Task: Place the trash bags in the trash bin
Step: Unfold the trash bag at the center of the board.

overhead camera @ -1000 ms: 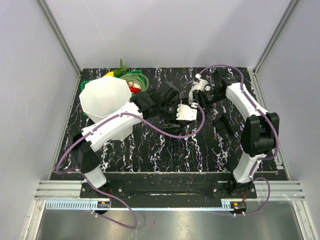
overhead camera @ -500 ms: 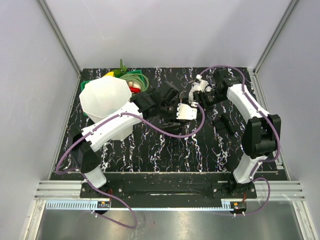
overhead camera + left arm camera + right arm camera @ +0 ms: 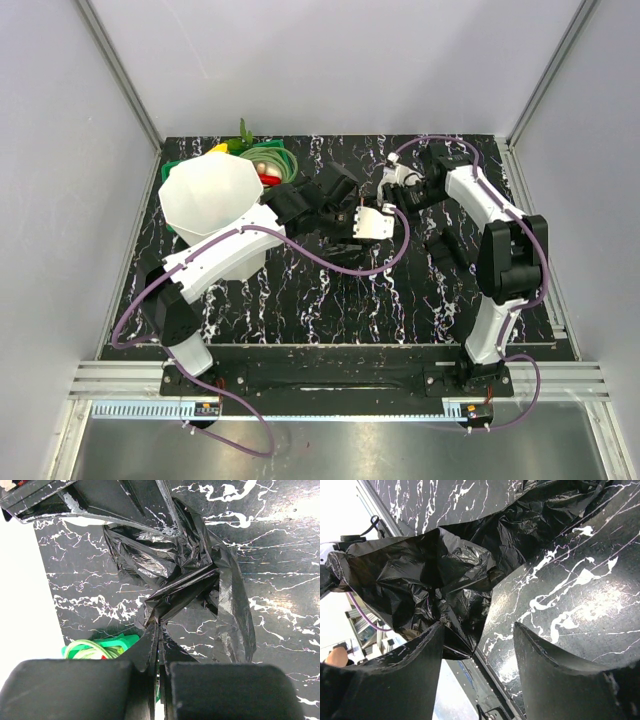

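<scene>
Mid-table, left end effector [image 3: 158,630] pinching trash bag [image 3: 175,575], right end effector [image 3: 477,630] open, shifted slightly leftward.

I am finding nothing to read here. No lettering, brand, number or sign is coming through legibly in any of my views, whether from overhead or from either wrist.
</scene>
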